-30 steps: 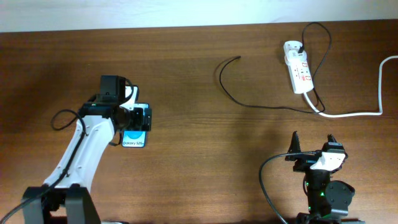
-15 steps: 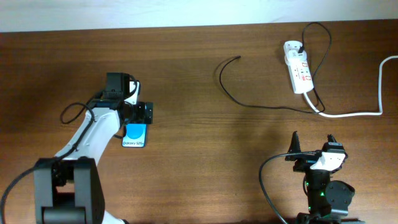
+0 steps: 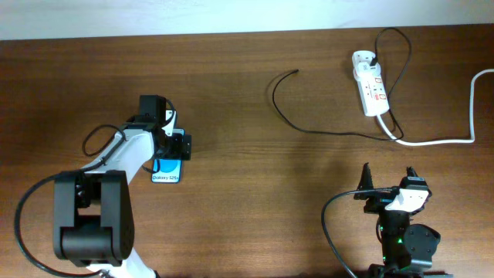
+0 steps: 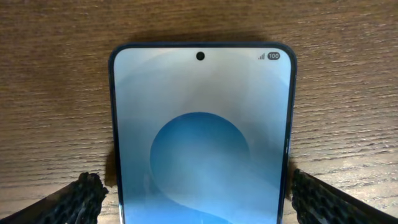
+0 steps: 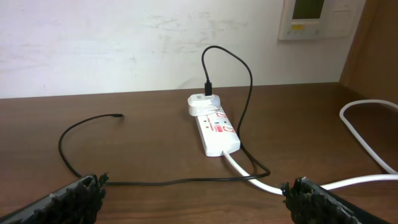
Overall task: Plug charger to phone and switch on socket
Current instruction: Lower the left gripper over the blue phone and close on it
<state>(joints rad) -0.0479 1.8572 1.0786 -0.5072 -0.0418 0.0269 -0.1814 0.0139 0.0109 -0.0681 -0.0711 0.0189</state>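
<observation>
The phone (image 3: 167, 172) lies flat at the table's left, its blue screen (image 4: 199, 124) facing up. My left gripper (image 3: 170, 147) hangs over its upper half, open, with one fingertip (image 4: 84, 198) on each side of the phone's long edges and not gripping it. The charger (image 3: 272, 93) is a thin black cable looping across the table's middle. Its free plug tip (image 5: 117, 116) rests on the wood, and its other end sits in the white socket (image 3: 371, 93), which has red switches (image 5: 219, 127). My right gripper (image 3: 387, 173) is open at the front right, far from all of these.
A thick white lead (image 3: 440, 141) runs from the socket to the table's right edge and shows again in the right wrist view (image 5: 367, 127). The black cable crosses the wood just ahead of my right gripper (image 5: 199, 199). A wall stands behind the table.
My left arm has folded in closer and its gripper has shifted slightly over the phone's top half. The phone, cable, socket and right arm have not moved.
</observation>
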